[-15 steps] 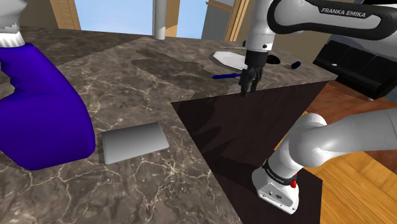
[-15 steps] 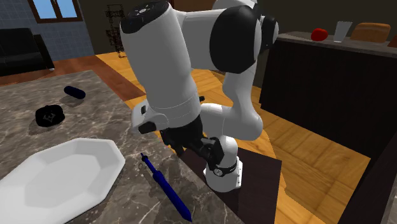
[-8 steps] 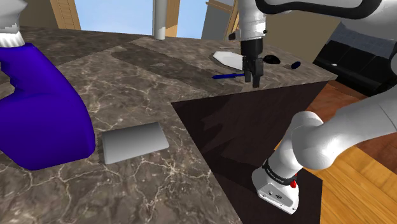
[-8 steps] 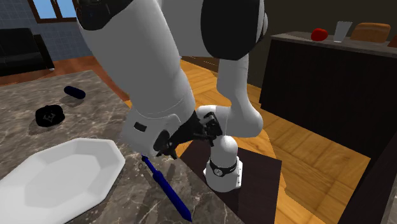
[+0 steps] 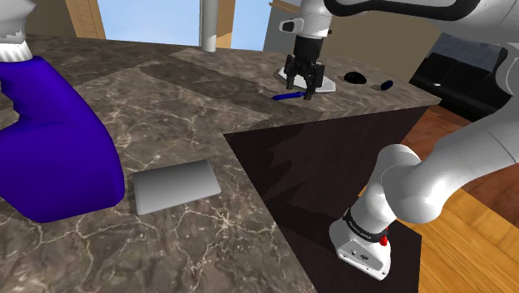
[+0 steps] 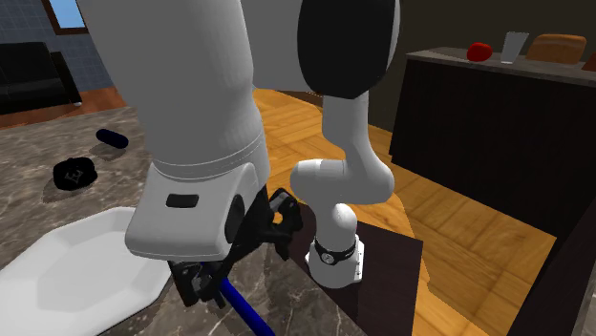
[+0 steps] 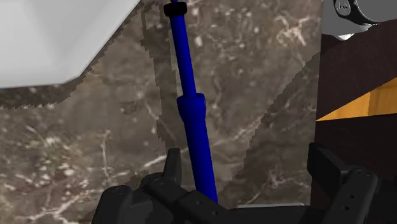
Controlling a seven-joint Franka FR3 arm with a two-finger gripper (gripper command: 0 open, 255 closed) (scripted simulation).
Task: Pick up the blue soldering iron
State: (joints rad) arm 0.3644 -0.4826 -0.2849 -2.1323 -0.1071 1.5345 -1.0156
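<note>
The approach looks complete, but the grasp has not begun. The gripper (image 7: 245, 162) hangs low over the marble counter (image 7: 267, 89) with its two fingers spread wide and clasping nothing; the blue soldering iron (image 7: 193, 121) lies flat on the stone and runs between them, close beside one finger and well apart from the other, so it is bracketed but not held.

In the shoulder view the iron sits near the counter's far corner, at about one o'clock from the frame's middle; its free end shows at the gripper's seven o'clock, and the rest is hidden behind the fingers. The white plate (image 5: 326, 83) lies just beyond, showing on both sides of the gripper. In the wrist view the iron's dark end comes near the plate's rim, seemingly with a gap between them. In the second exterior view the blue shaft emerges at five o'clock from under the hand, with the plate at nine o'clock. A small blue cylinder (image 5: 385, 85) farther along the counter, at the gripper's three o'clock in the shoulder view, is a different object and not the target.

Three steps appear to remain: closing the fingers on the shaft, confirming the hold, and raising the iron off the counter. Because the shaft lies off-centre in the gap, the near finger would probably meet it first and nudge it sideways; a thin round shaft may also roll or swing, so a small sideways correction before closing seems prudent.
</note>
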